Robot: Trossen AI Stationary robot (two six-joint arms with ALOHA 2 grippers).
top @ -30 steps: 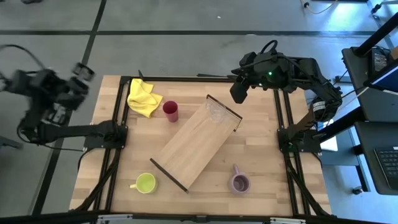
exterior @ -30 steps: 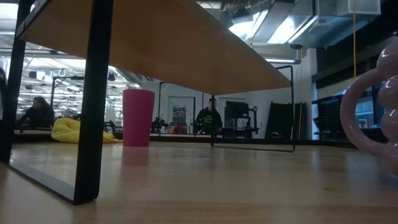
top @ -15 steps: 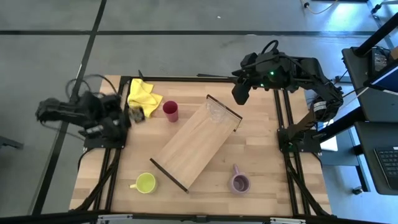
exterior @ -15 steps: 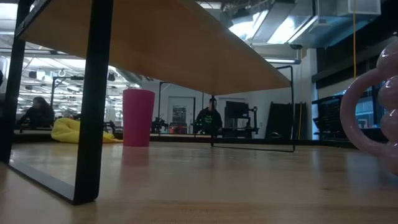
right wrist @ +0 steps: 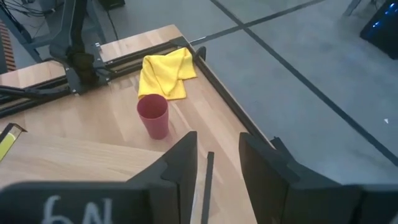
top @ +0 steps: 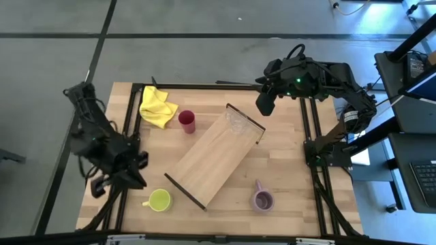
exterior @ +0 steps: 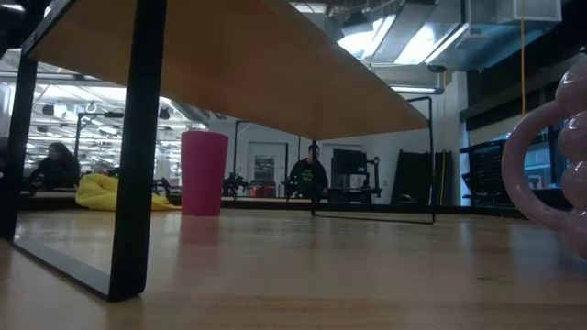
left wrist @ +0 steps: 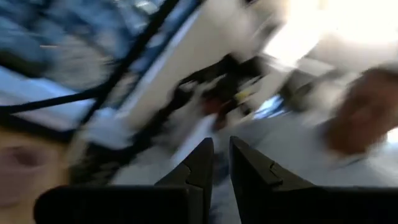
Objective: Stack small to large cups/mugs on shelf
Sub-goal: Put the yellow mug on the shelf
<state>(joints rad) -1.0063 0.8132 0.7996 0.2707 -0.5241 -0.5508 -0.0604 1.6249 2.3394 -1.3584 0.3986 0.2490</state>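
The shelf [top: 214, 155] lies slantwise mid-table, its board raised on dark end frames [exterior: 138, 147]. The dark red tumbler [top: 187, 121] stands upright by its far left side and shows in the right wrist view [right wrist: 153, 116]. The lime-yellow mug [top: 159, 200] stands near front left. The lilac mug [top: 261, 199] stands near front right. My right gripper [top: 264, 102] hangs open and empty above the shelf's far end [right wrist: 208, 168]. My left arm [top: 112, 160] is blurred at the table's left edge. Its gripper [left wrist: 222, 146] has its fingers almost together and holds nothing.
A yellow cloth [top: 157, 105] lies at the far left corner beside the tumbler. Bare tabletop [top: 286, 156] shows right of the shelf. People stand in the room beyond the table [exterior: 307, 174].
My left arm has swung fast: from beyond the table's far left corner, toward the red tumbler, then back toward the near left edge. The cups and the shelf have not moved.
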